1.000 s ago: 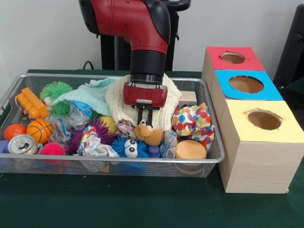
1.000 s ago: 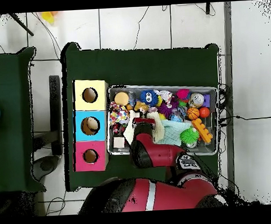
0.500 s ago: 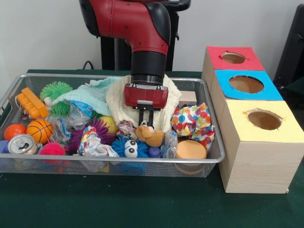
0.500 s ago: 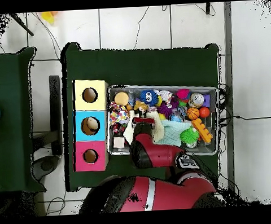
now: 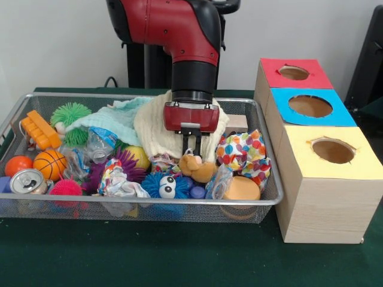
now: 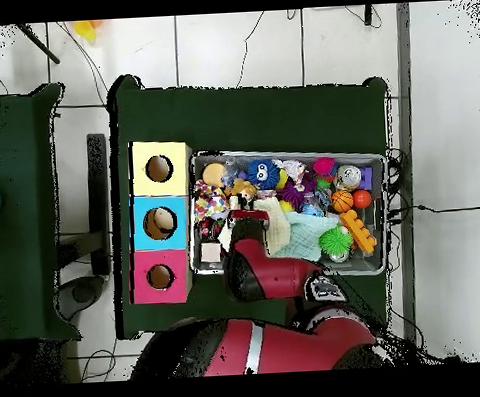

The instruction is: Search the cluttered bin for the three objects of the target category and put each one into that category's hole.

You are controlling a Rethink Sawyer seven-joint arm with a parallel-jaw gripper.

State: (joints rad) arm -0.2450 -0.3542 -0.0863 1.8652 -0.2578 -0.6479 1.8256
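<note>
We see a thick arm (image 5: 173, 27) of glossy red shells with black joints, a black cylindrical wrist (image 5: 192, 81), and a red rectangular block (image 5: 191, 116) carrying the gripper (image 5: 191, 149) with slim dark fingers (image 5: 186, 143).

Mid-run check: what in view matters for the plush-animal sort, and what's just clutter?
Job: wire mesh bin; tan teddy bear at the gripper; red, blue and yellow hole boxes.
Clutter: blue googly-eyed spiky ball, mini basketball, can, cream cloth.
</note>
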